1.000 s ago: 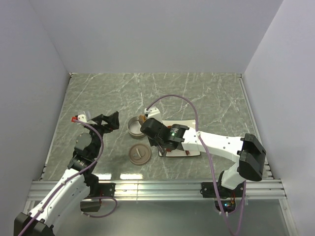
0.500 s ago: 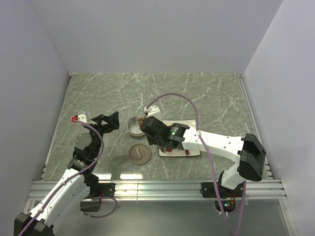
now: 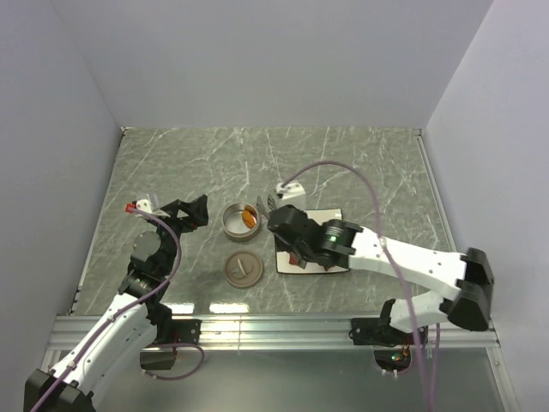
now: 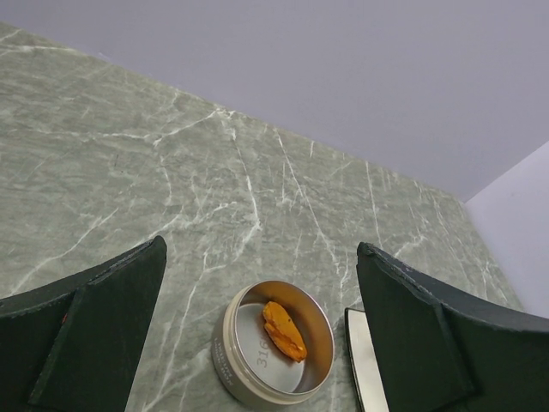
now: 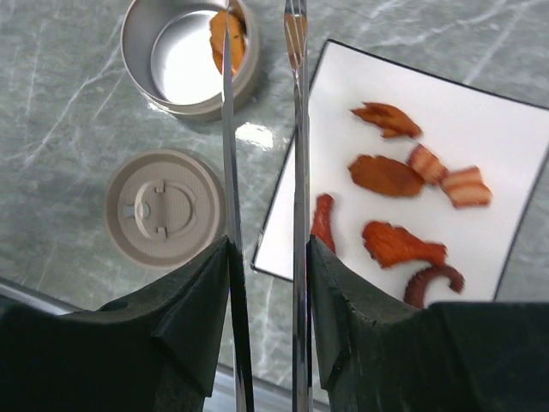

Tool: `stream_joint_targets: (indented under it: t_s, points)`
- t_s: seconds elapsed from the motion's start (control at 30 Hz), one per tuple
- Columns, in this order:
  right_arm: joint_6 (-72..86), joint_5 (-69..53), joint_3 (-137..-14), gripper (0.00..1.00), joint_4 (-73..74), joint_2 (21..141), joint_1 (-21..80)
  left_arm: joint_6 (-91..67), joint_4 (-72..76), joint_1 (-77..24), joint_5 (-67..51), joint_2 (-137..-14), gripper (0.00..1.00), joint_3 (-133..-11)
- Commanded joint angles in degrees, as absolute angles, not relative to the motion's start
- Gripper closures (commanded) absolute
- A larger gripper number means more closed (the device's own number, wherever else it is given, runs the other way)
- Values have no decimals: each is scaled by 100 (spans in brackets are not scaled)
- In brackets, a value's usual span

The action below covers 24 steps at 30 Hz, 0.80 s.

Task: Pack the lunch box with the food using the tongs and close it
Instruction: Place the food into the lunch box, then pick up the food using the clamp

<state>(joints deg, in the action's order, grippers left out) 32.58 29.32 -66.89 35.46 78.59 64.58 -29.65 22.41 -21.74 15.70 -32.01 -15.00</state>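
The lunch box (image 3: 233, 228) is a round silver tin, uncovered, with one orange piece of food (image 3: 249, 217) lying in it. Its disc lid (image 3: 243, 270) rests flat on the table just in front of it. My right gripper (image 5: 268, 249) is shut on the tongs (image 5: 298, 129), whose two thin arms stand apart and empty, tips over the gap between the tin (image 5: 150, 53) and the plate. More food (image 5: 386, 176) lies on the white plate (image 5: 480, 129). My left gripper (image 4: 260, 249) is open, left of the tin (image 4: 225, 343), holding nothing.
The white square plate (image 3: 333, 215) sits right of the tin, partly under my right arm. Its corner shows at the lower right of the left wrist view as the plate (image 4: 360, 365). The lid (image 5: 163, 208) lies left of the plate's near corner. Walls enclose the table.
My right arm has pulled back to the right from over the tin, and the tongs' arms have spread. An orange piece now shows lying in the tin. The left arm is still.
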Motion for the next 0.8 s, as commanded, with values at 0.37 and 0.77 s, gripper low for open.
stream_joint_targets:
  t_s: [0.37,0.77]
  points:
    - [5377,3533,-5432,53,4895,6030,7812,-2988,2461,-2188,1477,-3278,1,-1512]
    - [6890,3753,-5133,53,5897,6196,8587,-2997,2443,-2188,1415,-3278,1,-1503]
